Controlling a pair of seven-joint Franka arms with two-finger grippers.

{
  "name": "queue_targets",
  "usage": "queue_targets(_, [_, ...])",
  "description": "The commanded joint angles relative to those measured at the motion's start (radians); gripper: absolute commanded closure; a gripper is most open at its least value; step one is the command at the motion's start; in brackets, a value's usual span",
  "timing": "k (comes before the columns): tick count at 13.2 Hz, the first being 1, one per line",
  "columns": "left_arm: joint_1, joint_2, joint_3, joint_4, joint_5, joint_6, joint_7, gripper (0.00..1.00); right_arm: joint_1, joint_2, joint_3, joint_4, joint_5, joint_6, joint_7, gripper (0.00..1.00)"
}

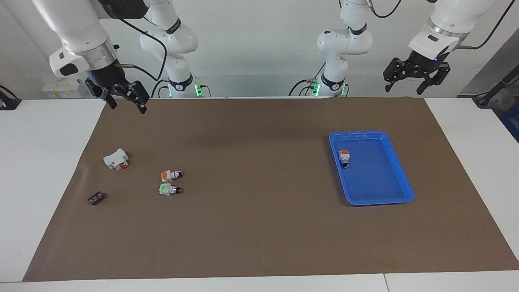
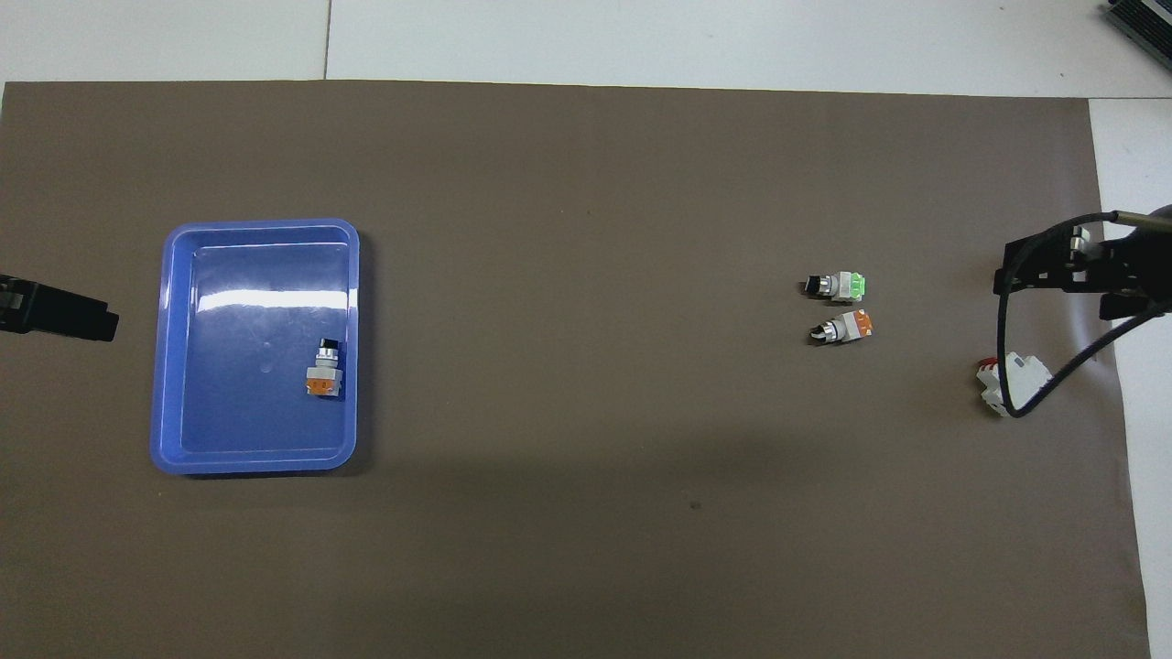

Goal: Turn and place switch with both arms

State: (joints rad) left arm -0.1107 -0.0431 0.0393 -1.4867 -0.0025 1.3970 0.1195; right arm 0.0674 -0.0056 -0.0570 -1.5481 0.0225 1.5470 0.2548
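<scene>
The switch (image 1: 168,189) (image 2: 838,286) with the green end lies on its side on the brown mat, toward the right arm's end. A like switch with an orange end (image 1: 170,175) (image 2: 844,328) lies beside it, nearer to the robots. A third one, orange-ended (image 1: 344,157) (image 2: 325,371), lies in the blue tray (image 1: 371,134) (image 2: 261,224). My right gripper (image 1: 126,106) (image 2: 1080,270) hangs open and empty over the mat's edge at its own end. My left gripper (image 1: 405,86) (image 2: 55,311) hangs open and empty over the mat's edge at its own end.
A white block with a red part (image 1: 116,159) (image 2: 1003,384) lies on the mat at the right arm's end. A flat black piece (image 1: 95,198) lies farther from the robots than it. White tabletop borders the mat (image 1: 259,227) on both ends.
</scene>
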Motion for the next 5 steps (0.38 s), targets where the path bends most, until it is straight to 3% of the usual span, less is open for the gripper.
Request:
queue_targets(1, [0.013, -0.034, 0.002, -0.041, -0.013, -0.015, -0.011, 0.00, -0.012, -0.011, 0.006, -0.018, 0.019, 0.015, -0.022, 0.00])
queue_targets(5, [0.011, -0.075, -0.001, -0.122, -0.011, 0.017, 0.000, 0.00, -0.012, -0.010, 0.006, -0.018, 0.019, 0.016, -0.019, 0.00])
